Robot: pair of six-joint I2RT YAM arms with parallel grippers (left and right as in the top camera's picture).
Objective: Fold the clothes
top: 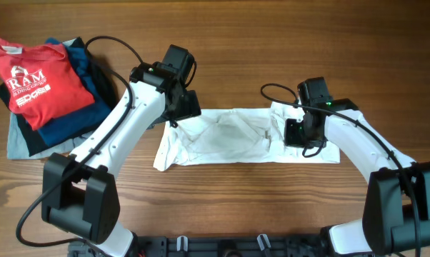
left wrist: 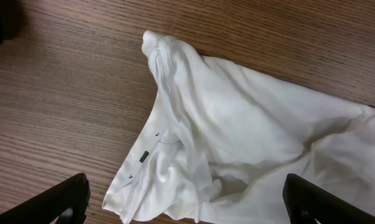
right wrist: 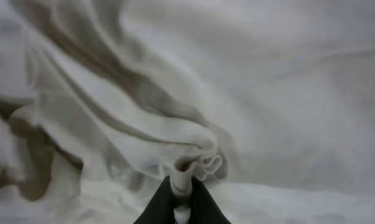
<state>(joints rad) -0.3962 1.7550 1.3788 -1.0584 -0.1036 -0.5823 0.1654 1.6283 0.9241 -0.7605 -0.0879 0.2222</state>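
The white T-shirt (top: 229,139) is lying crumpled in a long band across the middle of the table (top: 229,214). It is showing plain white cloth and a small black tag near its left edge. The left gripper (left wrist: 186,200) is hanging over the shirt's left end with its jaws spread wide apart. Its two dark fingers (left wrist: 66,199) are being cut off by the lower edge of the wrist view, and the cloth is lying between them. Whether they are touching it cannot be told, and in the overhead view the wrist body is covering the tips. The right gripper (right wrist: 181,202) is sitting over the shirt's right end with its jaws pinched together on a small bunched ridge of white fabric. Its wrist view is so filled with soft, blurred folds that no edge, sleeve or hem can be picked out. Well to the left of the shirt, a red T-shirt (top: 36,75) is lying on a pile of dark blue and grey garments (top: 86,89), which it is mostly covering.
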